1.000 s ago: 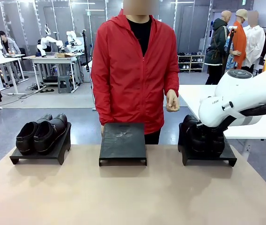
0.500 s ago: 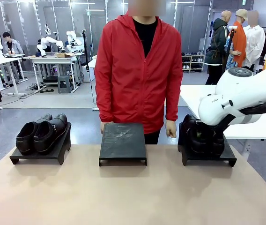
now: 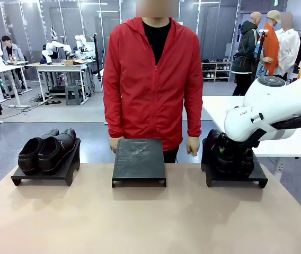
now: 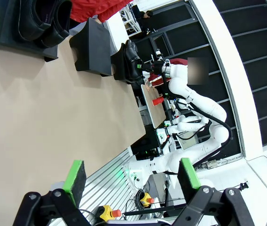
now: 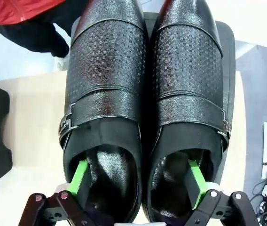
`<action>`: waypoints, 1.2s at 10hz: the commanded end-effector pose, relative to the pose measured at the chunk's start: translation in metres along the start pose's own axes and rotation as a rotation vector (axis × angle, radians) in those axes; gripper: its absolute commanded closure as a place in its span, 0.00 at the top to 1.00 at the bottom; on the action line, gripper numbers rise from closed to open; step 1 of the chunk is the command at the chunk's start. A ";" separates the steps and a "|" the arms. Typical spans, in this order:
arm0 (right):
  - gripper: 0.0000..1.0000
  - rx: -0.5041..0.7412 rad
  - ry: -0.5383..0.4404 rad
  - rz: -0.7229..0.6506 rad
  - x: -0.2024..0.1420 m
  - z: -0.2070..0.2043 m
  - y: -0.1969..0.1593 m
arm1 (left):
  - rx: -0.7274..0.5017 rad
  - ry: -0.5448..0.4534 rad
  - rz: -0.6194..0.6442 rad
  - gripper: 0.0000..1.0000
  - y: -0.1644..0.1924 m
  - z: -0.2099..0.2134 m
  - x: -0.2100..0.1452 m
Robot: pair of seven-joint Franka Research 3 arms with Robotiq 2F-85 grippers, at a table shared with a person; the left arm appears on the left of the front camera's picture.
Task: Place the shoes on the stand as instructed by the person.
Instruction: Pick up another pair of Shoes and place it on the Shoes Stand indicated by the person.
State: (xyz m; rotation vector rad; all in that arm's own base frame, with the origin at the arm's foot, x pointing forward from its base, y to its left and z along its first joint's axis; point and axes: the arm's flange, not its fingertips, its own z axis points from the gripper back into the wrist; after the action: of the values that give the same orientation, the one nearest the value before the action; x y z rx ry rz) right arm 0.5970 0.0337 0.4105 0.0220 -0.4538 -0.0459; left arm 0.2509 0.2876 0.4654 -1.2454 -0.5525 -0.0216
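1. Three black stands sit in a row on the table (image 3: 150,222): the left stand (image 3: 44,173), the middle stand (image 3: 139,161) and the right stand (image 3: 235,177)
2. Two pairs of black shoes: one pair (image 3: 47,151) rests on the left stand, the other pair (image 5: 145,94) on the right stand; the middle stand is bare
3. One person (image 3: 153,79) in a red jacket stands behind the middle stand, both hands down at the table's far edge
4. The right gripper (image 5: 138,181) is spread wide, one green-padded finger inside each shoe of the right-hand pair, by the outer side walls of the openings; whether the pads touch the leather I cannot tell
5. The left gripper (image 4: 131,174) hangs released above the bare table, well apart from both pairs of shoes, nothing between its fingers
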 end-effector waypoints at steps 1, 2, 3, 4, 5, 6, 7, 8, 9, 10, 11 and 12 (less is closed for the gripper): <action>1.00 0.000 -0.001 -0.003 0.000 -0.001 0.000 | -0.009 0.006 -0.025 1.00 -0.002 0.000 -0.003; 1.00 0.000 -0.001 -0.003 0.000 -0.001 0.000 | -0.009 0.006 -0.025 1.00 -0.002 0.000 -0.003; 1.00 0.000 -0.001 -0.003 0.000 -0.001 0.000 | -0.009 0.006 -0.025 1.00 -0.002 0.000 -0.003; 1.00 0.000 -0.001 -0.003 0.000 -0.001 0.000 | -0.009 0.006 -0.025 1.00 -0.002 0.000 -0.003; 1.00 0.000 -0.001 -0.003 0.000 -0.001 0.000 | -0.009 0.006 -0.025 1.00 -0.002 0.000 -0.003; 1.00 0.000 -0.001 -0.003 0.000 -0.001 0.000 | -0.009 0.006 -0.025 1.00 -0.002 0.000 -0.003; 1.00 0.000 -0.001 -0.003 0.000 -0.001 0.000 | -0.009 0.006 -0.025 1.00 -0.002 0.000 -0.003; 1.00 0.000 -0.001 -0.003 0.000 -0.001 0.000 | -0.009 0.006 -0.025 1.00 -0.002 0.000 -0.003; 1.00 -0.001 0.001 -0.001 0.000 0.000 -0.001 | -0.009 0.006 -0.025 1.00 -0.002 0.000 -0.003; 1.00 0.023 -0.025 0.016 -0.008 0.024 0.000 | -0.009 0.006 -0.025 1.00 -0.002 0.000 -0.003; 1.00 0.036 -0.035 0.016 -0.019 0.059 -0.002 | -0.009 0.006 -0.025 1.00 -0.002 0.000 -0.003; 1.00 0.106 -0.024 -0.013 -0.030 0.093 -0.008 | -0.009 0.006 -0.025 1.00 -0.002 0.000 -0.003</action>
State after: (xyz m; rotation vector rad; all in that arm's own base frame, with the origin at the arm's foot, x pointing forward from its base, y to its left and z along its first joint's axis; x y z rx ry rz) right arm 0.5664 0.0356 0.4550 0.0604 -0.4906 -0.0468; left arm 0.2510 0.2875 0.4653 -1.2455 -0.5521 -0.0218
